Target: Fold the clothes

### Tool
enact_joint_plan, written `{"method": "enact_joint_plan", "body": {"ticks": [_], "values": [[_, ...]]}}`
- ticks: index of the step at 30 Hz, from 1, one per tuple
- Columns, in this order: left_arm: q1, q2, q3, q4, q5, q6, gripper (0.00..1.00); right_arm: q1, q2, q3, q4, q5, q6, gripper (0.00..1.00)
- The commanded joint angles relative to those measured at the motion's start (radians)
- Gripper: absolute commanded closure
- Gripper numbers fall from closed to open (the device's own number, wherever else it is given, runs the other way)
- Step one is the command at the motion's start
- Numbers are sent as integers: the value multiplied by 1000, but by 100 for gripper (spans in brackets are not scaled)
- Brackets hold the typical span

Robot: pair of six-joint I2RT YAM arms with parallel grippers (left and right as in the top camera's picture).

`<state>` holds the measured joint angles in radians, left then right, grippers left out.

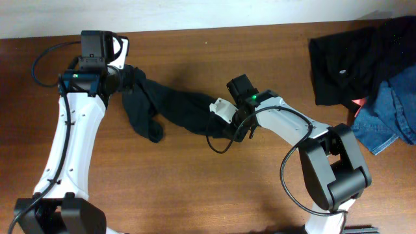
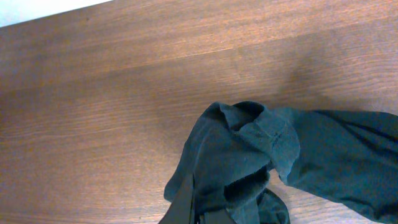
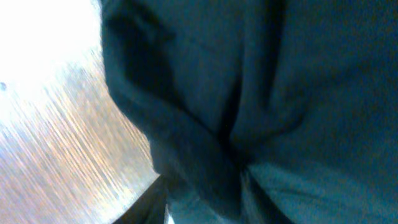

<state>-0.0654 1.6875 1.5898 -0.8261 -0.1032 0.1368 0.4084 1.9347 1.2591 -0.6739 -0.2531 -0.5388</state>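
**Between my two pincers, a roped-up shirt that wants spreading**

Across the middle of the table (image 1: pixel 195 195) the black T-shirt (image 1: pixel 175 107) lies twisted into a rope. One end is at my left pincer (image 1: pixel 125 77) and the other is under my right pincer (image 1: pixel 226 117). My left pincer is fully closed, and the cloth runs right up into it, so I judge it has a pinch of the shirt. My right pincer is pressed down into the fabric. Its own camera shows only dark folds, so though it stands partly open and is closing, I cannot tell whether it has caught anything.

As I read it, the step is to get a second hold and pull the shirt flat. To do that well I should take one layer at an edge, not a thick wad. Then I should draw my arms apart low over the wood, so the thin cloth unrolls rather than knots. The heap of other clothes (image 1: pixel 364 71) in the far right corner is well apart and best left alone.
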Motion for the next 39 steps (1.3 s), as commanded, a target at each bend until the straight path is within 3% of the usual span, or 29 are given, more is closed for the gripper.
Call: {"method": "enact_joint_plan", "body": {"ticks": [1, 8, 10, 12, 14, 18, 21, 29, 39], "values": [[1, 6, 16, 6, 10, -9, 100, 5, 4, -5, 2, -5, -7, 84], [1, 6, 16, 6, 10, -9, 99, 5, 4, -4, 10, -6, -7, 82], [1, 6, 16, 6, 10, -9, 99, 5, 4, -4, 10, -6, -3, 53], [1, 6, 16, 6, 10, -9, 99, 5, 4, -3, 10, -13, -3, 40], [1, 6, 16, 6, 10, -9, 100, 5, 4, -3, 13, -32, -3, 36], [1, 6, 16, 6, 10, -9, 99, 5, 4, -3, 35, -50, 40, 37], [1, 6, 16, 6, 10, -9, 99, 5, 4, -3, 51, -50, 53, 47], [1, 6, 16, 4, 10, -9, 99, 3, 4, -3, 69, -50, 84, 55], [1, 6, 16, 2, 10, -9, 99, 3, 4, -5, 65, -46, 86, 59]]}}
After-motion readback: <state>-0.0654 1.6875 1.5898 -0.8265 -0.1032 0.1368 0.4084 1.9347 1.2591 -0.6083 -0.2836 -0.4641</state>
